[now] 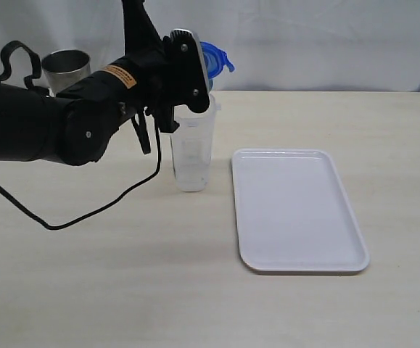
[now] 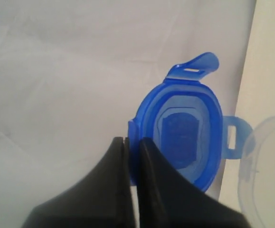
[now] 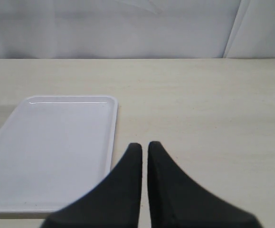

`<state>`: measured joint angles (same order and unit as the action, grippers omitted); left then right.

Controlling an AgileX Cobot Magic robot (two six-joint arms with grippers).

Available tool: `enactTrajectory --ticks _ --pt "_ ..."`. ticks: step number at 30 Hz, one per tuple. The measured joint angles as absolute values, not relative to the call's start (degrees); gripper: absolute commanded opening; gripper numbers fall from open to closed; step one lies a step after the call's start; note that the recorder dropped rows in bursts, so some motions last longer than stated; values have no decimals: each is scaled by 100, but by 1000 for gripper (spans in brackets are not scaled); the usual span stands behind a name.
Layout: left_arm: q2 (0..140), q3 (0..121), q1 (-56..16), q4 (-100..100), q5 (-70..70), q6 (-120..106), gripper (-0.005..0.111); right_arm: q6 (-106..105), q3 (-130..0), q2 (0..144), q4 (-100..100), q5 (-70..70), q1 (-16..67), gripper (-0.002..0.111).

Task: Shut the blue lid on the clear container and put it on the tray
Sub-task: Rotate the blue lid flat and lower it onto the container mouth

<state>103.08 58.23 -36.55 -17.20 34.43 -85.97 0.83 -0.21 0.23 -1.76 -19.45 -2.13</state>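
One lid (image 2: 184, 137), seemingly in end effector (image 2: 132, 140)

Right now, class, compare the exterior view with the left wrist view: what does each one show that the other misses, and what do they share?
Exterior view only: the tray, the steel cup, and the clear container at full height, standing beside the tray. Left wrist view only: the left pincer closed on the edge of the blue lid, and the lid's broad face with its tabs. Shared: the blue lid and the container's rim.
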Motion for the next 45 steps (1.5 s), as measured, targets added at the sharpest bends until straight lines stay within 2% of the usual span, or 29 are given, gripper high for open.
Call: enactTrajectory --ticks 45 --pt "10110 5748 -3666 -1246 2881 -8846 0 83 -21 23 -176 -1945 -213 4"
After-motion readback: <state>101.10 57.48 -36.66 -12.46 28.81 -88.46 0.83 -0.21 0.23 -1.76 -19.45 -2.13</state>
